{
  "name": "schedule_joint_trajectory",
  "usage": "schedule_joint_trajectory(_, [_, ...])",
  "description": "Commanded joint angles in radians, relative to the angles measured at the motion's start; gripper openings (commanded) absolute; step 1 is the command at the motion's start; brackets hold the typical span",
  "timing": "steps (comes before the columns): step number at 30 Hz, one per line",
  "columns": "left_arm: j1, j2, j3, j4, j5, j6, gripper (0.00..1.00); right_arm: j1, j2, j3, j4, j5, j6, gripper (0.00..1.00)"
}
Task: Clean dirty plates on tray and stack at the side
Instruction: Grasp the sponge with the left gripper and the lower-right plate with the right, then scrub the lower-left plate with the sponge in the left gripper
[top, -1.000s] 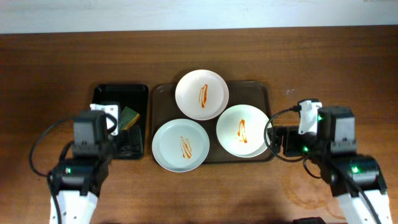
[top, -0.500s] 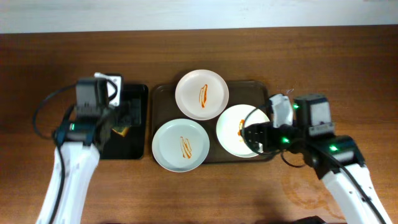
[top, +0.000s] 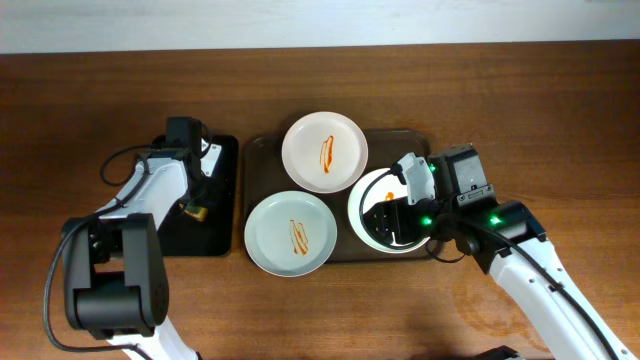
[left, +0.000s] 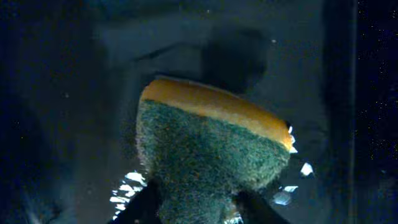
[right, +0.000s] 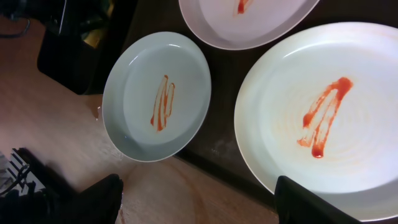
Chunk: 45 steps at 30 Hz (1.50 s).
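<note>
Three white plates with orange-red streaks lie on the dark brown tray: one at the back, one at the front left overhanging the rim, one at the right. My left gripper is down in the black tray, shut on a green-and-yellow sponge, with a dark finger on each side of it. My right gripper hovers open over the right plate. One fingertip is above that plate's near rim. The other is above the plate too.
The wooden table stretches around both trays. The black tray stands just left of the brown one. Cables trail from both arms. In the right wrist view, the front left plate and the back plate lie beyond my fingers.
My left arm reached forward into the black tray and closed on the sponge. My right arm slid left, from beside the tray to over the right plate.
</note>
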Motion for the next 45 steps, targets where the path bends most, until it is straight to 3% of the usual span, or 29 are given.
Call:
schedule_joint_trajectory(1, [0.005,0.016,0.000,-0.012,-0.007,0.006,0.13,0.009,0.002,0.016,0.000,0.013,0.006,0.79])
schedule_joint_trajectory(2, [0.005,0.016,0.000,-0.012,-0.007,0.006,0.04,0.009,0.002,0.016,0.000,0.015,0.006,0.79])
schedule_joint_trajectory(3, [0.005,0.016,0.000,-0.013,-0.007,0.006,0.00,0.009,0.002,0.016,-0.001,0.037,0.010,0.79])
schedule_joint_trajectory(5, [0.005,0.016,0.000,-0.025,-0.007,0.002,0.00,0.009,0.005,0.016,-0.003,0.039,0.010,0.79])
schedule_joint_trajectory(8, [0.005,0.001,0.014,-0.066,-0.005,-0.074,0.00,0.010,0.032,0.016,-0.006,0.027,0.010,0.70])
schedule_joint_trajectory(12, [0.005,-0.101,0.082,-0.172,0.094,-0.105,0.00,0.086,0.093,0.016,0.046,0.009,0.010,0.68])
schedule_joint_trajectory(15, [0.005,-0.232,0.083,-0.198,0.127,-0.136,0.00,0.145,0.163,0.016,0.105,0.112,0.141,0.68])
schedule_joint_trajectory(18, [0.005,-0.314,0.083,-0.202,0.137,-0.137,0.00,0.169,0.261,0.016,0.165,0.078,0.180,0.65])
schedule_joint_trajectory(22, [0.005,-0.324,0.082,-0.200,0.137,-0.137,0.00,0.192,0.415,0.016,0.251,0.080,0.262,0.45])
schedule_joint_trajectory(25, [0.005,-0.324,0.082,-0.199,0.137,-0.137,0.00,0.192,0.461,0.016,0.296,0.052,0.267,0.39])
schedule_joint_trajectory(28, [0.004,-0.324,0.082,-0.199,0.221,-0.137,0.00,0.192,0.462,0.016,0.299,0.055,0.268,0.26])
schedule_joint_trajectory(40, [0.004,-0.324,0.082,-0.210,0.258,-0.137,0.00,0.269,0.462,0.013,0.252,0.189,0.391,0.26])
schedule_joint_trajectory(45, [0.002,-0.324,0.082,-0.232,0.306,-0.137,0.00,0.292,0.490,0.005,0.247,0.185,0.425,0.18])
